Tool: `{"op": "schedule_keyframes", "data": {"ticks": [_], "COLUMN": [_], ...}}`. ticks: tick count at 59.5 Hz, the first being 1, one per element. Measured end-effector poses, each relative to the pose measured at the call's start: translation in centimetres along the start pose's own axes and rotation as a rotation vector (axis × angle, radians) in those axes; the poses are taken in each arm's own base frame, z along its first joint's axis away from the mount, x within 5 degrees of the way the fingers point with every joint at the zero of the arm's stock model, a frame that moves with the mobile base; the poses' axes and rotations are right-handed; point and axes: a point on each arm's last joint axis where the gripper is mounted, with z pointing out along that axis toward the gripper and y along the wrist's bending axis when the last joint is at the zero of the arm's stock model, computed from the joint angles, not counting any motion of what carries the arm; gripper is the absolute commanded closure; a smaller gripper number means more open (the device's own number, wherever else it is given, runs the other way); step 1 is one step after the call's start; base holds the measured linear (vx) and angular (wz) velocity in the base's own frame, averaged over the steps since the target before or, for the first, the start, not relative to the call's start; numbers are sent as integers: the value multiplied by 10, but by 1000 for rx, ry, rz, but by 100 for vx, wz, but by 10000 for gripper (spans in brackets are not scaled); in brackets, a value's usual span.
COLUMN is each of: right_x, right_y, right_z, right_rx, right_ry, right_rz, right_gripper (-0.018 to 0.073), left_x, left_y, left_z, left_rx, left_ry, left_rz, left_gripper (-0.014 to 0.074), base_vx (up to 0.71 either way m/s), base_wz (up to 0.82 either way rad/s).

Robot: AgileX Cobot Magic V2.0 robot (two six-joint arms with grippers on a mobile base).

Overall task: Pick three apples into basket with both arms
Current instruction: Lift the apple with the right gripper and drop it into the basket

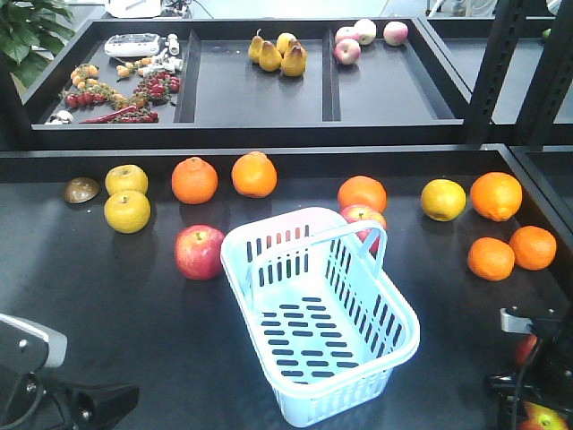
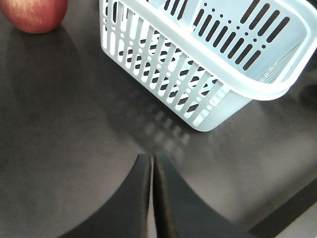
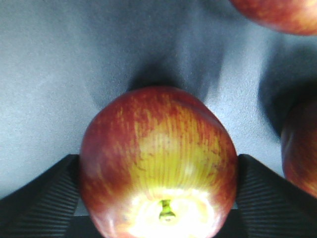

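The light blue basket (image 1: pixel 315 315) stands empty in the middle of the dark table, also seen in the left wrist view (image 2: pixel 208 54). One red apple (image 1: pixel 199 252) lies left of it, showing at the top left corner of the left wrist view (image 2: pixel 33 14). A second apple (image 1: pixel 363 218) sits behind the basket's far corner. My left gripper (image 2: pixel 151 161) is shut on nothing, low over bare table in front of the basket. My right gripper (image 3: pixel 158 171) is shut on a red and yellow-green apple (image 3: pixel 158 148), stem towards the camera, at the bottom right of the front view (image 1: pixel 546 417).
Oranges (image 1: pixel 495 195) and yellow fruits (image 1: pixel 126 211) lie around the table. Two more red fruits (image 3: pixel 302 148) lie close to the held apple. A raised rear shelf (image 1: pixel 260 125) holds pears, peaches and small items. The left arm (image 1: pixel 36 376) is at the bottom left.
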Motion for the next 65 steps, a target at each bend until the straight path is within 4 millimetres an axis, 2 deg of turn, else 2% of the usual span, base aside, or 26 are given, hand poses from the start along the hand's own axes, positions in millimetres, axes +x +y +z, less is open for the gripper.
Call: {"op": "schedule_keyframes", "data": {"ticks": [17, 24, 33, 38, 44, 48, 58, 65], "right_x": [1, 4, 16, 30, 48, 59, 66, 56], "right_y": [1, 2, 6, 12, 27, 46, 95, 126], "right_z": [-4, -23, -77, -109, -139, -155, -171, -163], "right_rx": [-8, -14, -16, -54, -143, -231, -405, -420], "right_ry": [-14, -88, -276, -399, -538, -629, -763, -794], "right_rz": [8, 13, 2, -13, -85, -169, -345, -416], "right_gripper": [573, 569, 566, 565, 564, 564, 548, 494], "left_x": [0, 0, 0, 0, 0, 0, 0, -1], "left_y": [0, 0, 0, 0, 0, 0, 0, 0], "left_z": [0, 0, 0, 0, 0, 0, 0, 0], "left_rx": [0, 0, 0, 0, 0, 0, -2, -4], "left_ry": [0, 0, 0, 0, 0, 0, -3, -6], "left_rz": [0, 0, -1, -1, -1, -1, -1, -1], "left_gripper": [603, 603, 603, 603, 603, 603, 603, 603], "base_vx": [0, 0, 0, 0, 0, 0, 0, 0], "base_wz": [0, 0, 0, 0, 0, 0, 0, 0]}}
